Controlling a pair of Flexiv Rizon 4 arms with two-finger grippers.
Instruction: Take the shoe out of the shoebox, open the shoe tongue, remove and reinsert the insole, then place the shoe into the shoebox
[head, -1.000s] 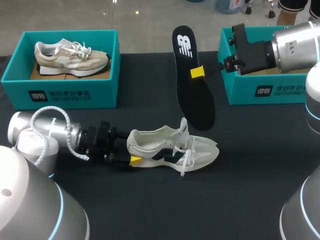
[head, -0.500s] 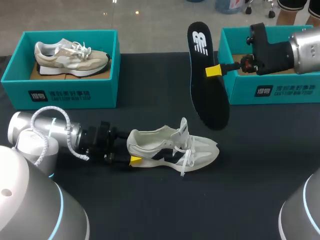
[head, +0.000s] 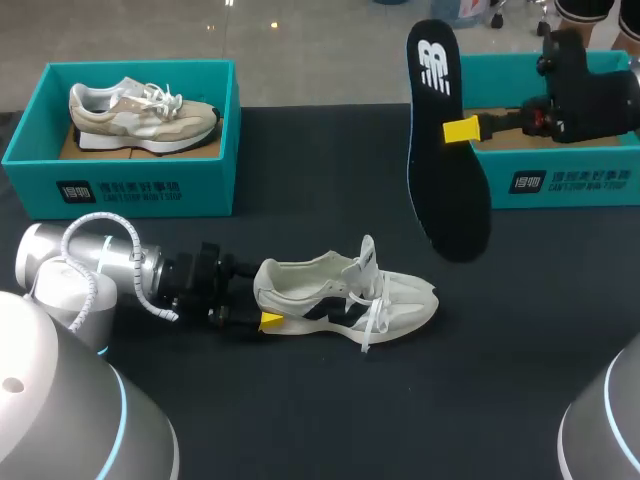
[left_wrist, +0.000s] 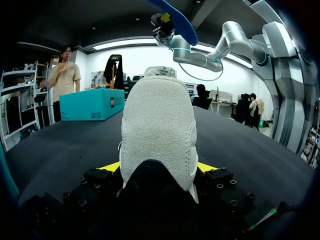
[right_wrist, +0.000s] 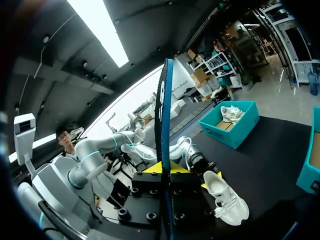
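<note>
The left gripper (left_wrist: 159, 167) is clamped on the heel of the white sneaker (head: 345, 300), one yellow tip on each side. The sneaker rests on its sole on the black counter (head: 300, 420), toe toward the robot's right. The right gripper (right_wrist: 166, 169) pinches the black insole (head: 445, 170) across its two faces and holds it in the air, just beside the teal shoebox (head: 560, 183) at the far right. Another shoebox (head: 130, 190) at the far left holds a beige sneaker (head: 140, 115).

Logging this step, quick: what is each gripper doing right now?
Left gripper: closed on the heel of the white shoe.
Right gripper: closed on the black insole, holding it up in the air.
</note>
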